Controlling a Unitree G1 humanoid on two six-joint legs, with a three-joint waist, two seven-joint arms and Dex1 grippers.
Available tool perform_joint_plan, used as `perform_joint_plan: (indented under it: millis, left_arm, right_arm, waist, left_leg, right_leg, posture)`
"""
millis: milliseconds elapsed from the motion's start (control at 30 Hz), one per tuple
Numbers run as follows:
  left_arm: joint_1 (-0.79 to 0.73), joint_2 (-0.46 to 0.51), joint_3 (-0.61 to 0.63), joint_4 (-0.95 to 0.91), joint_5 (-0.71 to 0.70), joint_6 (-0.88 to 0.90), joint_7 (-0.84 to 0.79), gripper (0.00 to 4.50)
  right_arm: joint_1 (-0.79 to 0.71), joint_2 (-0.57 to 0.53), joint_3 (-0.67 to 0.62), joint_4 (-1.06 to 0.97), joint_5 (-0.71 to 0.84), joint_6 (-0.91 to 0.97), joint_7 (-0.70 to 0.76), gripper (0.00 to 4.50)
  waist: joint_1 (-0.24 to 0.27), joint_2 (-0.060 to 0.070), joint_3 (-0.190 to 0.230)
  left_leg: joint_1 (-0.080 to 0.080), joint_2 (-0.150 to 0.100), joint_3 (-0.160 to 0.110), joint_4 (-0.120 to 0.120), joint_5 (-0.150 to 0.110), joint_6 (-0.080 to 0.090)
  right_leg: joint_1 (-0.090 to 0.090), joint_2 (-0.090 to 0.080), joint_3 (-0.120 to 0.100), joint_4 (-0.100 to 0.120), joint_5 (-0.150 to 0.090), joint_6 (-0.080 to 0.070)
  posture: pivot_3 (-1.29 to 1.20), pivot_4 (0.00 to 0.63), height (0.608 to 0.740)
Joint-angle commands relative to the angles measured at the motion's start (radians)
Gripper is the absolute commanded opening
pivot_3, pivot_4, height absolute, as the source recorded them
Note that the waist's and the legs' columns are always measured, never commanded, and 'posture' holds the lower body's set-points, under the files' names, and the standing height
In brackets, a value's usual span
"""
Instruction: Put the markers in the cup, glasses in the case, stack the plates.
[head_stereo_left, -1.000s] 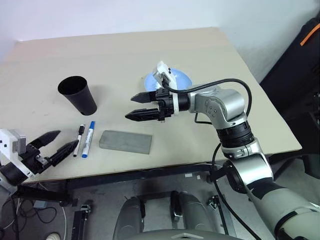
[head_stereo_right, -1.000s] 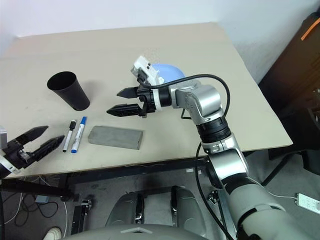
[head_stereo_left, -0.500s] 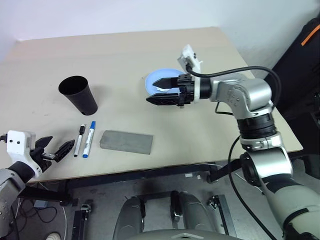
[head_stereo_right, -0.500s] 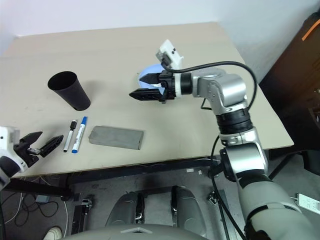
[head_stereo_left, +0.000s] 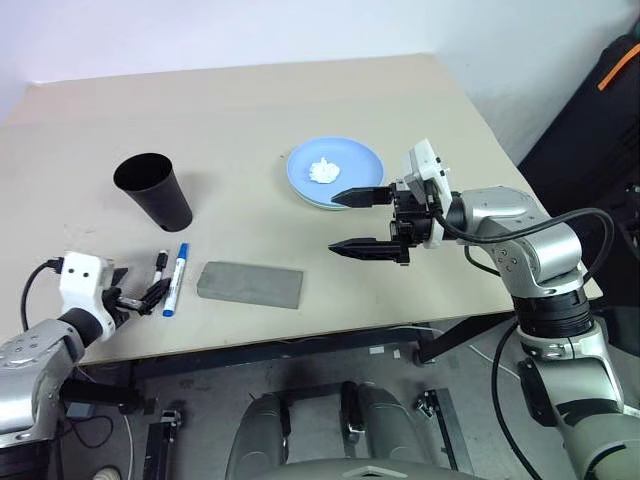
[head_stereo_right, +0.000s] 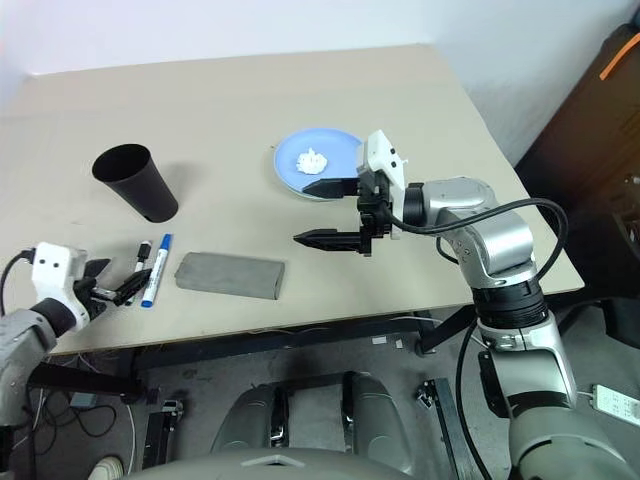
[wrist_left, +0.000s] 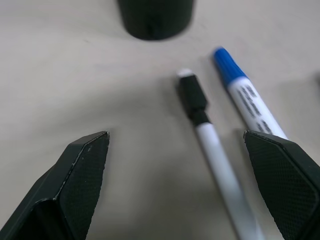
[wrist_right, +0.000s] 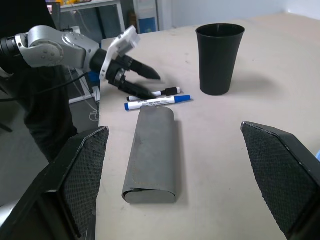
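- The left end effector (head_stereo_left: 135, 297) is spread wide and empty, low at the near left edge of the bench (head_stereo_left: 250, 100), its fingers straddling the black-capped marker (wrist_left: 207, 130).
- The blue-capped marker (head_stereo_left: 175, 279) lies just beside it; closing off-centre could nip both slim, smooth barrels or roll one off the edge.
- The tall matte black cup (head_stereo_left: 155, 190), tapered and narrow at its base, stands behind the markers and would likely tip if bumped.
- The right end effector (head_stereo_left: 368, 222) is wide and empty above the bench, near the light blue plate (head_stereo_left: 335, 171), which is stacked on the mint one and carries a white tissue wad (head_stereo_left: 324, 170).
- The flat grey case (head_stereo_left: 250, 285) lies closed beside the markers.
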Motion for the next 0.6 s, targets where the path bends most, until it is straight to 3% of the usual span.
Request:
perform_joint_plan:
  millis: [33, 233, 267, 333, 600]
  left_arm:
    - [-0.019, 0.019, -0.008, 0.013, 0.032, -0.014, -0.005, 4.5]
    - [-0.042, 0.034, -0.018, 0.05, 0.055, -0.009, -0.014, 4.5]
    - [-0.048, 0.036, -0.018, 0.061, 0.061, -0.006, -0.009, 4.32]
    - [-0.056, 0.037, -0.018, 0.074, 0.066, 0.003, -0.001, 3.92]
    - [-0.042, 0.044, -0.015, 0.063, 0.059, 0.041, -0.011, 1.27]
  right_arm:
    - [-0.021, -0.031, 0.026, -0.043, 0.009, 0.049, -0.005, 4.47]
    - [-0.027, -0.046, 0.038, -0.027, -0.001, 0.041, -0.014, 4.47]
    - [-0.026, -0.048, 0.039, -0.026, -0.006, 0.033, -0.015, 4.49]
    - [-0.026, -0.05, 0.043, -0.023, -0.014, 0.024, -0.018, 4.5]
    - [-0.026, -0.05, 0.052, -0.012, -0.036, 0.026, -0.036, 4.5]
  waist:
    - [0.001, 0.0, 0.0]
    - [0.002, 0.0, 0.0]
    - [0.002, 0.0, 0.0]
    - [0.002, 0.0, 0.0]
    - [-0.002, 0.0, 0.0]
  left_leg:
    - [0.0, 0.0, 0.0, 0.0, 0.0, 0.0]
    - [0.0, -0.001, 0.001, 0.0, 0.0, 0.0]
    - [0.0, -0.001, 0.001, 0.0, 0.0, 0.0]
    - [0.0, -0.001, 0.0, 0.0, 0.0, 0.0]
    - [0.002, 0.0, -0.001, 0.0, 0.0, 0.0]
  right_leg:
    - [0.0, 0.0, 0.0, 0.0, 0.0, 0.0]
    - [0.0, -0.002, 0.0, 0.0, 0.0, 0.0]
    - [0.0, -0.002, 0.0, 0.0, 0.0, 0.0]
    - [0.001, -0.002, 0.0, 0.0, 0.0, 0.0]
    - [0.001, 0.0, 0.0, 0.001, 0.0, -0.001]
  posture:
    - [0.0, 0.15, 0.73]
    - [0.0, 0.15, 0.73]
    - [0.0, 0.15, 0.73]
    - [0.0, 0.15, 0.73]
    - [0.0, 0.15, 0.73]
